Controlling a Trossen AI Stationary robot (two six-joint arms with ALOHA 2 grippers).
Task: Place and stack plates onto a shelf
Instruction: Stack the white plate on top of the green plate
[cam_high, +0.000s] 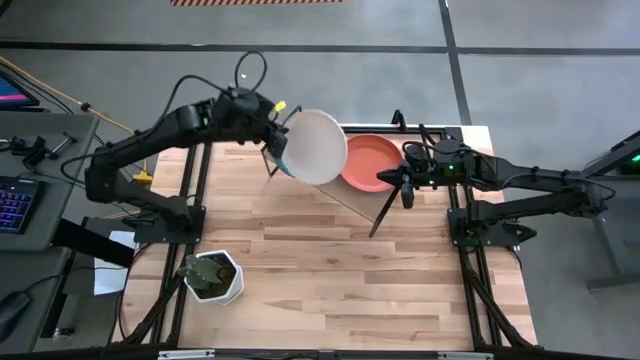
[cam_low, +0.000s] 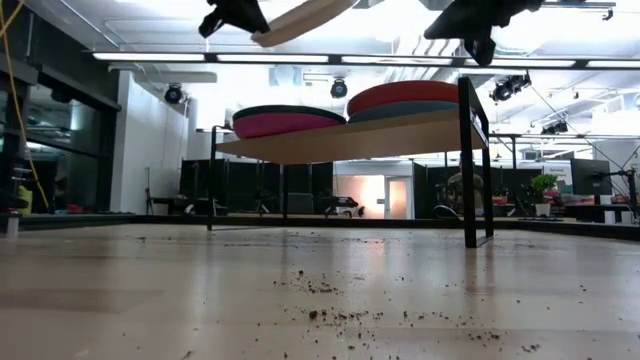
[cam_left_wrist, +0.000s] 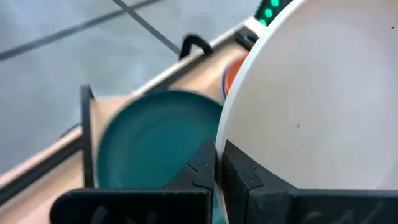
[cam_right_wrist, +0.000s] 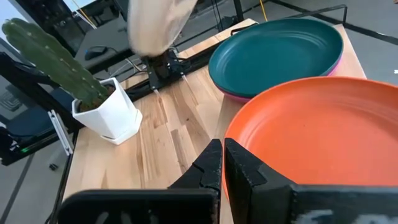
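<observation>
Above the shelf: the left gripper (cam_high: 277, 140) is clamped on the rim of the white plate (cam_high: 315, 146), which hangs tilted in the air over the shelf's left end.
Left gripper: jaws pinched tight on the plate's edge; in the left wrist view the rim disappears between the dark fingers (cam_left_wrist: 205, 174).
Right gripper: right gripper (cam_high: 408, 178) closed on nothing, waiting just beside the coral red plate (cam_high: 368, 161).
Shelf: the shelf (cam_low: 400, 135) is a light wooden board on thin black legs, raised off the tabletop (cam_high: 330, 270).
Plates on shelf: the dark green plate (cam_right_wrist: 277, 55) lies on the magenta plate (cam_low: 285, 124) at one end; the coral red one tops a second stack just beside it.
Risk, slip: judged from the edge-only grip, the smooth plate could pivot or slide out while tilted.
Risk, landing: if released at this slant, its lower edge would probably strike the green plate first and skid, or jolt the stack.
Risk, crowding: the right arm is close; a wide swing could clip it.
Materials: plates look smooth, shallow, round and rimmed; the tabletop is striped butcher-block with scattered dark crumbs.
Bystander: the cactus pot (cam_high: 213, 277), white and hexagonal, stands well apart.
</observation>
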